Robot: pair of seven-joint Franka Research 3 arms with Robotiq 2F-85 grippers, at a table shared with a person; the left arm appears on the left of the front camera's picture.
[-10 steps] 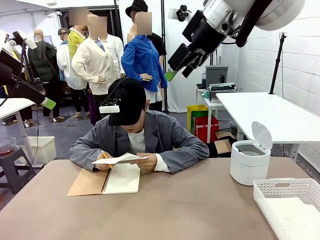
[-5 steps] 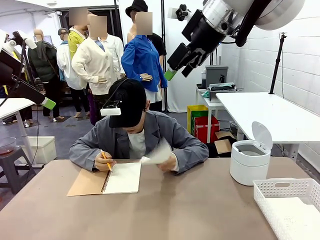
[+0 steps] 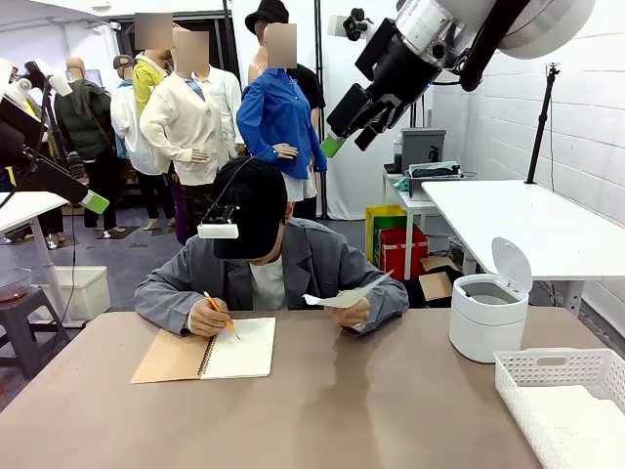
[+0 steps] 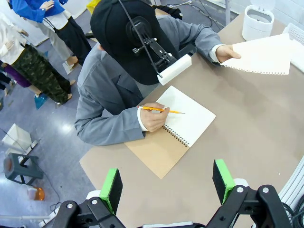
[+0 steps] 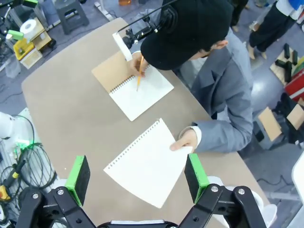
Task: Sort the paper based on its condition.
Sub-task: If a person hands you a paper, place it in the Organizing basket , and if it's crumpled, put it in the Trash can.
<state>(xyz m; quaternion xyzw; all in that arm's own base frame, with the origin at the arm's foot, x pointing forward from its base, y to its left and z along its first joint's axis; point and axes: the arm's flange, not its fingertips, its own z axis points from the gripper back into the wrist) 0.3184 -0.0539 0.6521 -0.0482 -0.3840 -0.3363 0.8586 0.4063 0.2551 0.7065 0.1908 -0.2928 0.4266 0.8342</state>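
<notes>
The person at the far side holds a loose white sheet of paper [image 3: 344,297] in one hand above the table; the sheet [image 5: 148,164] has tiny holes along one edge and also appears in the left wrist view [image 4: 260,54]. The other hand holds a pencil [image 4: 161,110] over an open spiral notebook [image 3: 205,352]. My right gripper [image 3: 357,115] hangs high over the table, open and empty, its green pads [image 5: 78,173] wide apart. My left gripper [image 4: 167,183] is raised at the left, open, with nothing between its fingers.
A white lidded bin [image 3: 488,308] with its lid up stands at the right of the brown table [image 3: 371,410]. A white perforated basket [image 3: 564,401] holding flat white sheets sits at the front right corner. A second white table stands beyond.
The person moved the loose sheet to the right, now holding it out in one hand. The pencil hand settled on the notebook. Both arms stayed still.
</notes>
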